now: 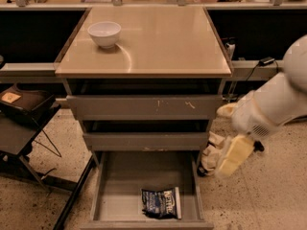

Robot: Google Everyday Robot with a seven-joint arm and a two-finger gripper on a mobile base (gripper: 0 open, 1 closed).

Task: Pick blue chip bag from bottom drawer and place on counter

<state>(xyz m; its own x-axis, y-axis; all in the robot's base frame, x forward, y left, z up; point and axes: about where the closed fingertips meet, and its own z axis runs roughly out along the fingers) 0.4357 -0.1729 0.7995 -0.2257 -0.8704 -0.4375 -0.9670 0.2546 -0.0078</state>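
Observation:
The blue chip bag [161, 202] lies flat on the grey floor of the open bottom drawer [120, 190], near its front right corner, with its white strip on the right. The counter [163, 42] is the tan glossy top of the cabinet. My gripper [232, 157] hangs at the end of the white arm [273, 104], to the right of the cabinet. It is level with the top of the bottom drawer, outside it and up to the right of the bag, touching nothing.
A white bowl [104, 33] stands on the counter's back left. The two upper drawers [144, 107] are slightly pulled out. A crumpled white object [210, 153] lies on the floor right of the cabinet. A dark side table [24, 114] with black legs stands at the left.

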